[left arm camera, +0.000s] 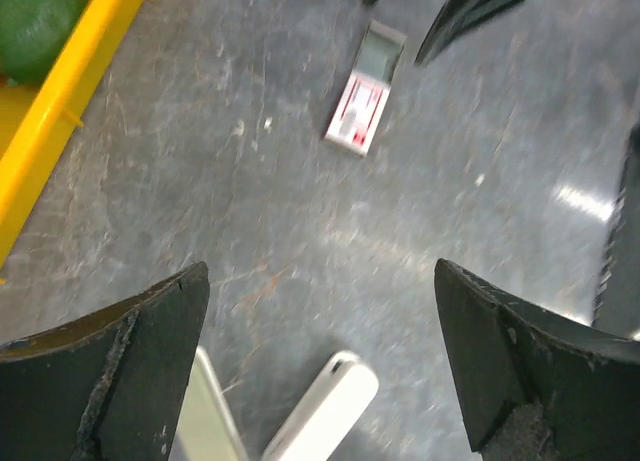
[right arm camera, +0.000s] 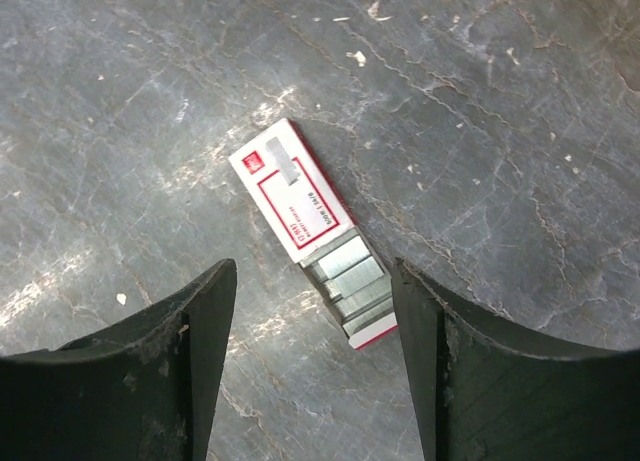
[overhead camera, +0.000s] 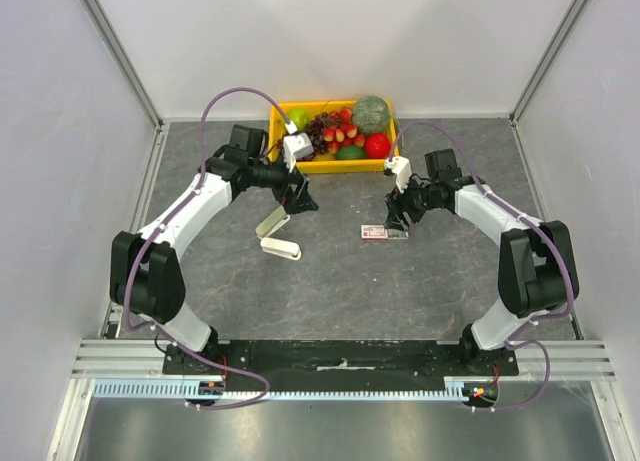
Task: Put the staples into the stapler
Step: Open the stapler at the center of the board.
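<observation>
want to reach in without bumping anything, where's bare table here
Widest bare table lies between the black base plate and the row of stapler and staples box. A narrower gap sits between stapler and box. Crowded: just before the yellow tray, where the left gripper and right gripper hang open.

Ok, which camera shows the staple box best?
The right wrist view: the staple box sits central, slid open with silvery strips showing. The left wrist shows the box small and blurred; the top view, a tiny rectangle.
</observation>
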Action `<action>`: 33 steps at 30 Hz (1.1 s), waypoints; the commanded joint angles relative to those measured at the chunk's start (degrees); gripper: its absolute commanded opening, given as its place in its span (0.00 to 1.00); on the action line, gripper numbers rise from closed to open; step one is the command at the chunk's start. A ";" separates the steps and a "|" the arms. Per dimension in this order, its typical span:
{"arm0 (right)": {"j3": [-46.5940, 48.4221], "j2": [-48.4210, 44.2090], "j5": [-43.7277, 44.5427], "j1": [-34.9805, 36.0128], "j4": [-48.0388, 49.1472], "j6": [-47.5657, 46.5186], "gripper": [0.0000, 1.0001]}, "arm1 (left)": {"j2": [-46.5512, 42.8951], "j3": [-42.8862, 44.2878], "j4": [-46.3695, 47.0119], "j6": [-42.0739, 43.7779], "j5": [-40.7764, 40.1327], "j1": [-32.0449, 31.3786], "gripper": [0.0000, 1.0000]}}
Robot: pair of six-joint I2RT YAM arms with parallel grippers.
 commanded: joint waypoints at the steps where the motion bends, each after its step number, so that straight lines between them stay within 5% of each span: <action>1: -0.98 -4.19 -4.70 0.12 0.06 -3.88 0.72 | -0.84 -2.64 -10.72 26.85 -4.29 -0.14 1.00; 8: -1.07 -7.62 -6.20 0.03 -3.81 -8.73 0.73 | 4.87 -0.09 -26.46 43.82 -3.32 -0.40 1.00; 21: -0.28 -7.62 -5.67 -0.76 -5.66 -10.22 0.74 | -0.05 -14.50 -17.87 50.00 -11.58 -4.09 0.99; 33: -0.54 -8.32 -6.72 -1.20 -6.10 -10.66 0.73 | 0.74 -16.44 -10.92 45.43 -14.75 -4.97 0.68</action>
